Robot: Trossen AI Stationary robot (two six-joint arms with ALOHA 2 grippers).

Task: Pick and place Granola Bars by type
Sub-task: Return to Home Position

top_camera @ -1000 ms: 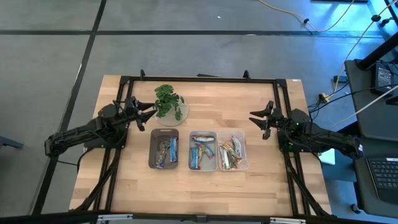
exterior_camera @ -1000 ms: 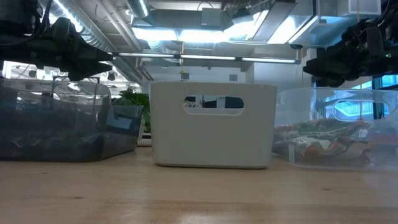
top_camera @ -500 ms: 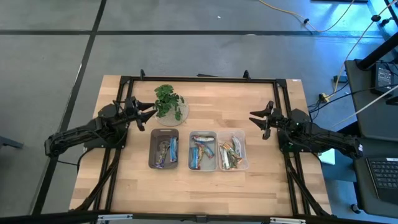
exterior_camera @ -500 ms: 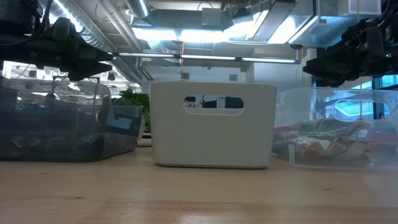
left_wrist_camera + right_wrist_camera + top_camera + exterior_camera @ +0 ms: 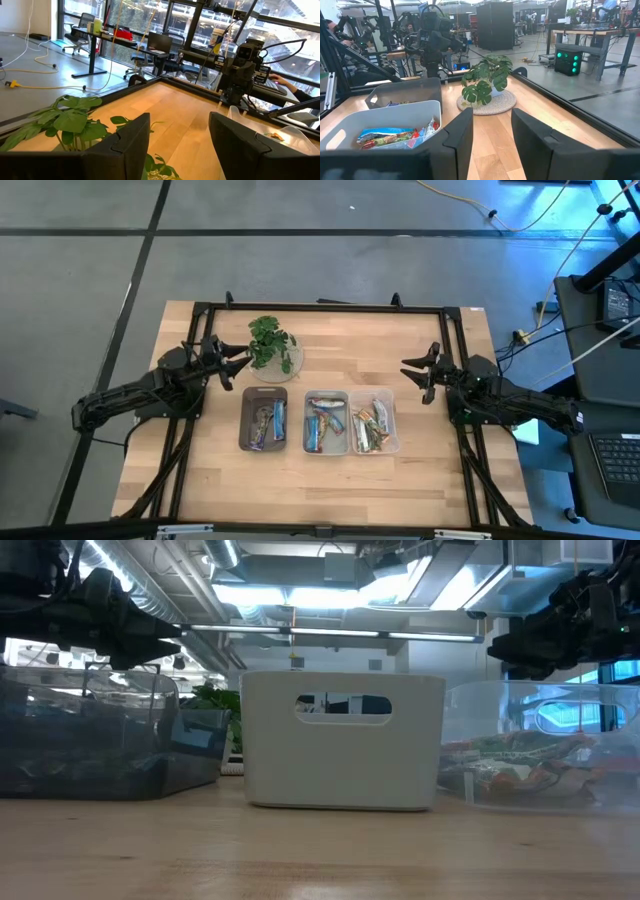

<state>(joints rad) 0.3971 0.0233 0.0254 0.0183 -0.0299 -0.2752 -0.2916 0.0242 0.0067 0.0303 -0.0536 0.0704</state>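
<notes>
Nothing has shifted since half a second ago; both arms and every bin sit exactly as they did. The wooden table [image 5: 420,480] carries everything; the left arm [image 5: 130,398] reaches in from its side and the right arm [image 5: 520,405] from the opposite side, both raised above the tabletop. Three bins stand in a row near the middle; the dark grey bin [image 5: 243,420] is nearest the left arm, the white bin [image 5: 326,393] touches the transparent bin [image 5: 395,425], which is nearest the right arm. A leafy plant [image 5: 268,340] on a round mat [image 5: 287,367] stands just behind the dark grey bin. The left gripper [image 5: 243,367] hovers beside the plant, fingers partly open with nothing between them; the right gripper [image 5: 410,372] hangs near the transparent bin's far corner, likewise partly open and empty. The Granola Bars [image 5: 324,423] lie inside the bins, some in each of the three.
</notes>
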